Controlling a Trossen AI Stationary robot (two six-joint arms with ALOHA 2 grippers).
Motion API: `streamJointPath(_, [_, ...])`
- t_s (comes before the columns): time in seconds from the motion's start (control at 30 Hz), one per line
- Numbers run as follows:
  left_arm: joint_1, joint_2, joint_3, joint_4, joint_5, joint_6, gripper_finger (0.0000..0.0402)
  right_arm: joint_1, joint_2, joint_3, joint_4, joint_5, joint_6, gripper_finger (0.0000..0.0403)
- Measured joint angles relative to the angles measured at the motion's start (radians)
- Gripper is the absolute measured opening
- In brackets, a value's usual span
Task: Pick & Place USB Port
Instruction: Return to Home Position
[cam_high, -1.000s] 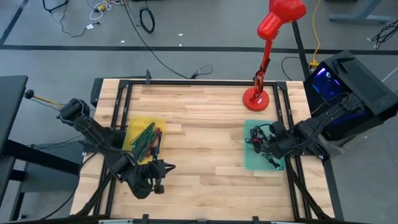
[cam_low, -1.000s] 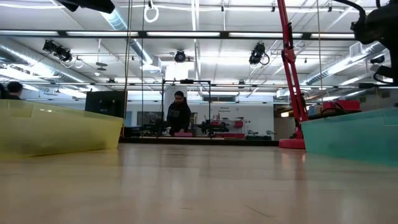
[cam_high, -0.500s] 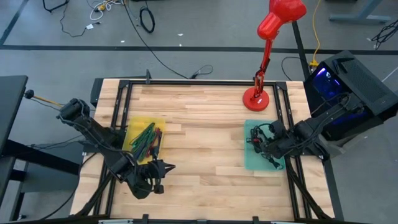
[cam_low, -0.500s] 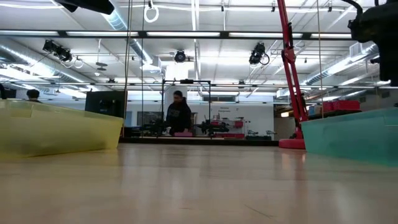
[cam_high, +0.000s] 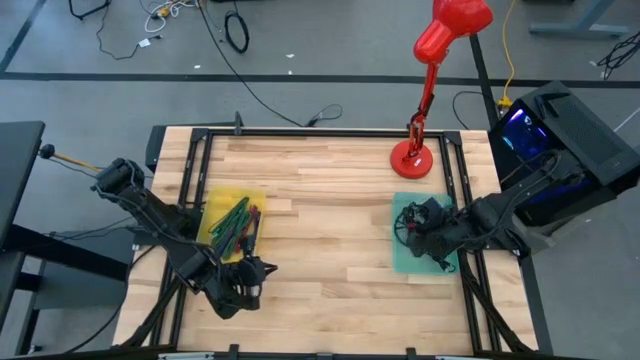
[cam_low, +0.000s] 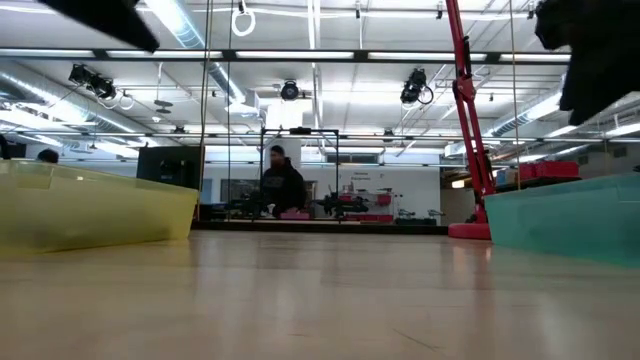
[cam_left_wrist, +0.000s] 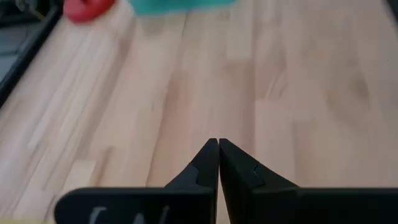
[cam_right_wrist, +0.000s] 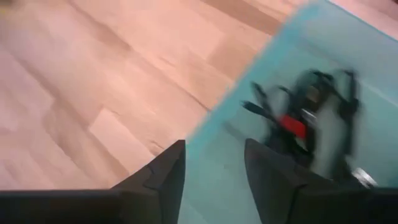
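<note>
Yellow bin left; green bin right

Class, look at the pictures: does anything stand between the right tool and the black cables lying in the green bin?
Nothing visible does. The right tool, open, hangs above the green bin at its edge, with the black cables just ahead.

Desk: Cable count in the green bin?
Me: Cannot tell. The right wrist view gives me one smeared black tangle of cables with a red patch; I can't separate the strands. From above, the right arm overlaps part of it.
Desk: Low view?
Me: Bin walls hide all contents there. The right arm and the left arm are dark smears, cut off by the top edge.
Desk: Yellow bin?
Me: Green and red pieces, too small for me to name.
Desk: Left wrist?
Me: Lamp base and green bin are blurred and clipped at the edge.
</note>
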Motion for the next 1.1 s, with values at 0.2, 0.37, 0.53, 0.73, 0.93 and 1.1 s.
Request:
streamJointPath(0.2, [-0.057,-0.02,-0.057,-0.195,-0.219,-0.189,0.0016,0.004,0.131,0.0,0.401,0.2,-0.436,0.0164])
streamJointPath(0.37, [-0.189,-0.112,-0.159,-0.414,-0.327,-0.561,0.0016,0.044,0.216,0.0,0.748,0.265,-0.876,0.0145])
streamJointPath(0.53, [-0.387,-0.217,-0.246,-0.464,-0.476,-0.718,0.0016,0.109,0.21,0.0,0.846,0.387,-1.027,0.0113])
streamJointPath(0.73, [-0.515,-0.281,-0.317,-0.464,-0.703,-0.73,0.0016,0.167,0.163,0.001,0.59,0.593,-0.756,0.0092])
streamJointPath(0.93, [-0.484,-0.301,-0.401,-0.483,-0.758,-0.808,0.0016,0.288,0.143,-0.051,0.3,0.876,-0.387,0.0085])
streamJointPath(1.1, [-0.396,-0.347,-0.518,-0.484,-0.778,-0.999,0.0016,0.408,0.09,-0.2,0.319,0.942,-0.201,0.0076])
